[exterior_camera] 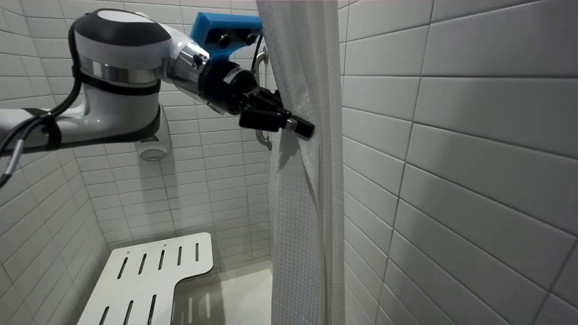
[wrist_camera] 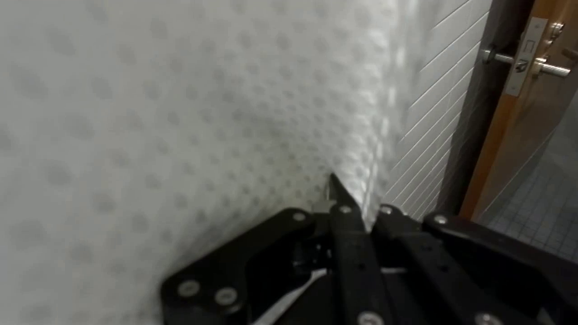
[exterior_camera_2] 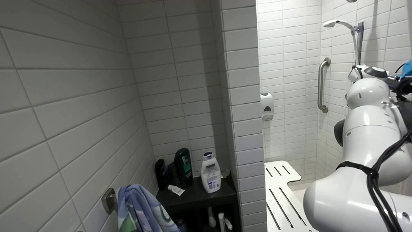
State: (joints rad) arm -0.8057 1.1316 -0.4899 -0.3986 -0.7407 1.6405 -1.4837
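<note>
We find the curtain [exterior_camera: 307, 221] hanging in tall, loose folds just beside the tiled wall [exterior_camera: 474, 180] in an exterior view. The gripper [wrist_camera: 368, 214] has its jaws closed on a narrow gathered strip of it; the wrist view is blurred there, so we cannot tell whether that strip is the hem or a mid-panel fold. We judge the curtain light and limp, not fragile, but perhaps a little slippery and quick to bunch, so a vertical fold or an edge seems the best hold. Its pale surface is dimpled like a waffle, with a faint sheen. Around it we see smooth oblong tiling, a flat slotted bench [exterior_camera: 140, 286] with a rounded corner, a tubular metal grab bar [exterior_camera_2: 321, 85] and a wooden door [wrist_camera: 528, 135] with a shiny handle [wrist_camera: 554, 69].
</note>
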